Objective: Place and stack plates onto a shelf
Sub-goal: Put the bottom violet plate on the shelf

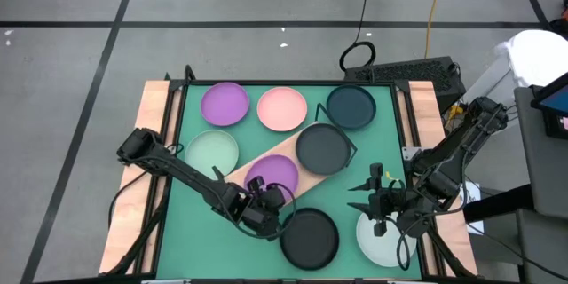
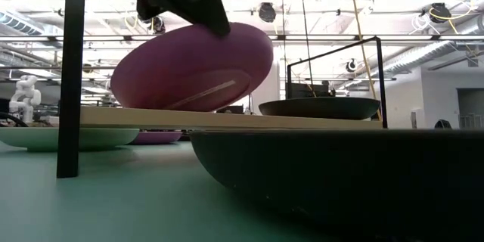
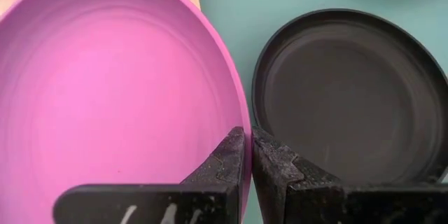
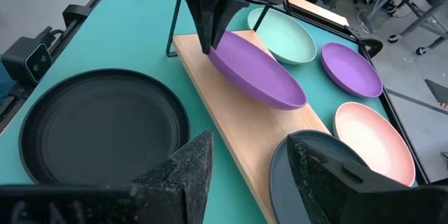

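Plates are spread over the green table (image 1: pixel 373 142), and 1 of them, a purple plate (image 1: pixel 273 174), is pinched by its near rim in the left gripper (image 1: pixel 264 202), whose fingers (image 3: pixel 224 164) are closed tight on that thin edge. It hangs tilted over the near end of the wooden shelf (image 1: pixel 266 161), its far edge low and close to the board, though I cannot tell whether it touches. A dark grey plate (image 1: pixel 321 148) already sits flat on the shelf's far end. The right gripper (image 1: pixel 380 206) waits with its jaws apart, above a pale plate (image 1: pixel 383 241) at the near right of the table, holding nothing. Another black plate (image 1: pixel 310 237) lies just beside the shelf's near end, and 4 more lie further back: a second purple plate (image 1: pixel 224 104), a pink plate (image 1: pixel 282 109), a teal plate (image 1: pixel 351 107) and a mint plate (image 1: pixel 212 152). To my eye these plates are light, rigid and matte, so a rim pinch should hold, but a shallow dish held by 1 edge will want to droop and swing, as this tilt suggests. The raised lip is the only sensible place to take hold of a plate lying flat, and a smooth rim may slip if it is jolted.
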Robot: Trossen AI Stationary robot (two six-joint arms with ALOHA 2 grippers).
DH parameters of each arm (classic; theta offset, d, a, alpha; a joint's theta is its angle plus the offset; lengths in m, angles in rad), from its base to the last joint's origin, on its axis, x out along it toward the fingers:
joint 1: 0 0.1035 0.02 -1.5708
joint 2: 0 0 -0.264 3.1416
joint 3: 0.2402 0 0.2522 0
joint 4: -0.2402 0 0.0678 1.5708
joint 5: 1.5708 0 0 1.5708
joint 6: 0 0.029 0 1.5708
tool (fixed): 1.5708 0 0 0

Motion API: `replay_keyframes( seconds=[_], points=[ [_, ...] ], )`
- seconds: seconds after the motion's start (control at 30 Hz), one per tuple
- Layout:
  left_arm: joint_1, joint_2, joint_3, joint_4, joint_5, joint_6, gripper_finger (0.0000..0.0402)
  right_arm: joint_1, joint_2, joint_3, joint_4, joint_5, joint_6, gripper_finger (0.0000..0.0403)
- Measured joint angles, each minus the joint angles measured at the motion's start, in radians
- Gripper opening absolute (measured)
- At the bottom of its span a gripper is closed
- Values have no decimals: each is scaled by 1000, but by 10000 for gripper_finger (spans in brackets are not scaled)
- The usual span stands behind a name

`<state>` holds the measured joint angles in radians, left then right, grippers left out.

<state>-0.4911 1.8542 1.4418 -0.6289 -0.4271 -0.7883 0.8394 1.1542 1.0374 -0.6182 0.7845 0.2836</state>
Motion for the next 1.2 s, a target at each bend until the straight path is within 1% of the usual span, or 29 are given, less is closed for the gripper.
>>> replay_keyframes(
  seconds=[0.67,1.03,1.2],
  points=[
    [-3,0,0,-7,2,-4,27,0,0,0,0,0,0,164],
    [-1,28,0,-15,61,-5,27,0,0,0,1,0,0,164],
    [-1,27,0,-28,63,-22,27,0,0,0,2,0,0,164]
  ],
)
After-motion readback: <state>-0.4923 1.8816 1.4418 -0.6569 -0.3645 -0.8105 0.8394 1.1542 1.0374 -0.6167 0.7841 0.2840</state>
